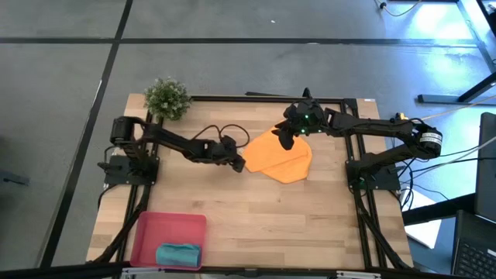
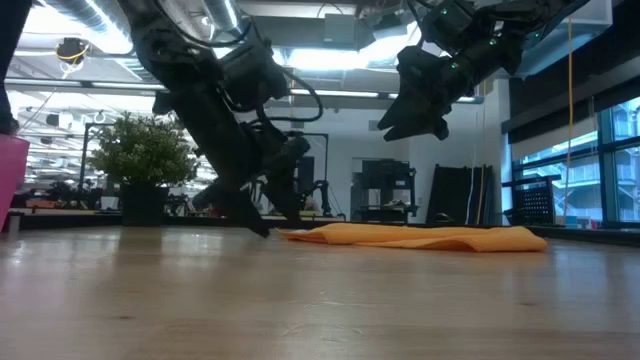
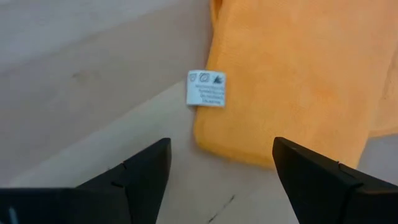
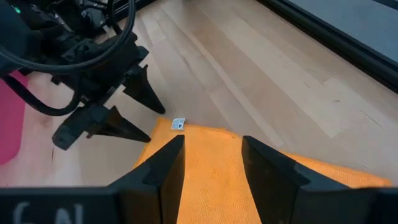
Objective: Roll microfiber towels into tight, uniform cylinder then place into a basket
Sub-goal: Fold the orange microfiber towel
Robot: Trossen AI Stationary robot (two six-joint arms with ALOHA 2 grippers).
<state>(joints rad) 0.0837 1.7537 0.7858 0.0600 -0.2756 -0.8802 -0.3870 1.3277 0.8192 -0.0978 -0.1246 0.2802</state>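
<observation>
**Both my grippers at the orange towel, neither one holding it**

My left gripper [image 1: 239,163] is down at the table, fingers spread wide with nothing between them, tips just beside the corner of the orange towel [image 1: 287,157] where a small white care label [image 3: 206,88] sticks out. My right gripper [image 2: 415,125] hangs above the far side of the same towel, fingers parted and empty, clear of the cloth. The towel lies flat and loosely folded on the wooden table [image 1: 310,217], toward the middle and back. In the near left corner sits the pink basket [image 1: 147,232], with the teal towel [image 1: 178,253] inside as a roll. A potted plant [image 1: 167,98] stands at the far left corner.
</observation>
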